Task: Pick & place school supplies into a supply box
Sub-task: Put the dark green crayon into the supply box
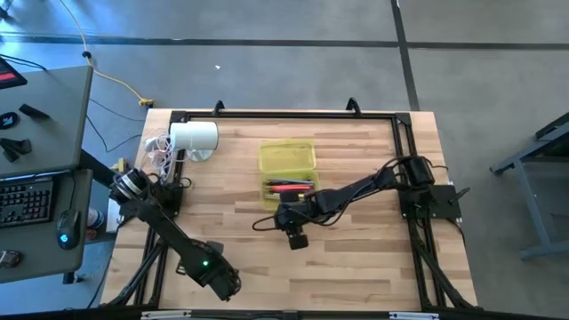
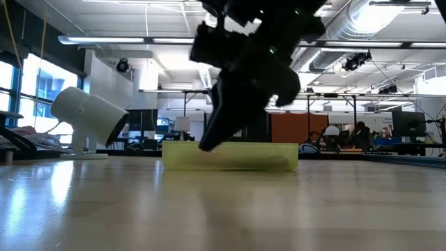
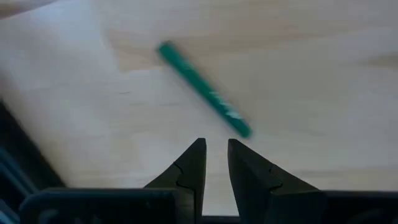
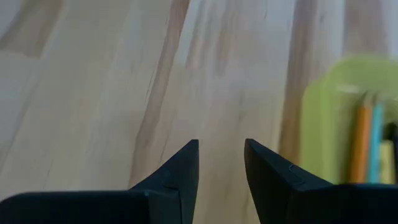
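Right tool (image 4: 221, 163): over bare bench (image 1: 356, 258) just near of the supply box (image 1: 287, 158); fingers slightly parted, nothing between them.
Left tool (image 3: 214, 160): at the near left bench edge; fingers slightly parted, empty, a green pen (image 3: 204, 89) lying just beyond the tips.
Supply box: mid-bench, right of the white cylinder (image 1: 193, 138); holds pens (image 1: 289, 187), orange and light blue among them.
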You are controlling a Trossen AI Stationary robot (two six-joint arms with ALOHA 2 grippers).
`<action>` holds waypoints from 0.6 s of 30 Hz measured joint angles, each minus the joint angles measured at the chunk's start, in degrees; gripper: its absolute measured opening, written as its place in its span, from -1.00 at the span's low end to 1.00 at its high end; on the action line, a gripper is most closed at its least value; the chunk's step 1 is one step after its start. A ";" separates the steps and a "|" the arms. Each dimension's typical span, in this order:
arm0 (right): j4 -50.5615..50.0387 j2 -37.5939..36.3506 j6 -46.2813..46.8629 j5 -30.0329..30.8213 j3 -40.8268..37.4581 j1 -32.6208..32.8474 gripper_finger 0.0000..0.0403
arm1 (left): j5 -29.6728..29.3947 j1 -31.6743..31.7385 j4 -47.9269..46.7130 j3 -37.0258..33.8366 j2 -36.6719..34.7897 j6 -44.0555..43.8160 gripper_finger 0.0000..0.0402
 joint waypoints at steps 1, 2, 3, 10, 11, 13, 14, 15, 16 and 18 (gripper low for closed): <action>0.58 0.00 0.92 0.00 -0.90 0.18 -0.44 | 0.58 -0.06 -0.12 -0.58 0.00 -0.99 -0.50; 1.40 0.00 1.80 -0.01 -1.92 0.36 -0.44 | 1.16 -0.09 -0.23 -1.07 0.00 -2.10 -0.50; 2.36 0.00 2.69 -0.02 -2.94 0.52 -0.44 | 1.32 -0.12 -0.36 -1.53 0.00 -3.00 -0.49; 13.88 0.00 3.86 -0.10 -7.40 1.34 -0.44 | 0.59 -0.01 -0.98 -2.62 0.00 -7.52 -0.49; 14.92 0.00 3.74 -0.10 -7.47 1.34 -0.44 | 0.09 -0.03 -0.87 -2.62 0.00 -8.38 -0.49; 16.64 0.00 3.73 -0.02 -7.41 1.29 -0.44 | -0.19 -0.02 -0.49 -2.62 0.00 -9.51 -0.49; 17.03 0.00 3.75 -0.03 -7.38 1.29 -0.44 | -0.36 -0.03 -0.38 -2.62 0.00 -9.62 -0.49; 16.96 0.00 3.85 -0.01 -7.38 1.29 -0.44 | -0.40 -0.03 -0.40 -2.62 0.00 -9.56 -0.49; 16.66 0.00 4.02 0.01 -7.42 1.35 -0.44 | -0.41 -0.01 -0.34 -2.62 0.00 -9.45 -0.49; 16.34 0.00 4.67 -0.02 -7.44 1.56 -0.44 | -0.41 -0.01 0.30 -2.62 0.00 -9.33 -0.49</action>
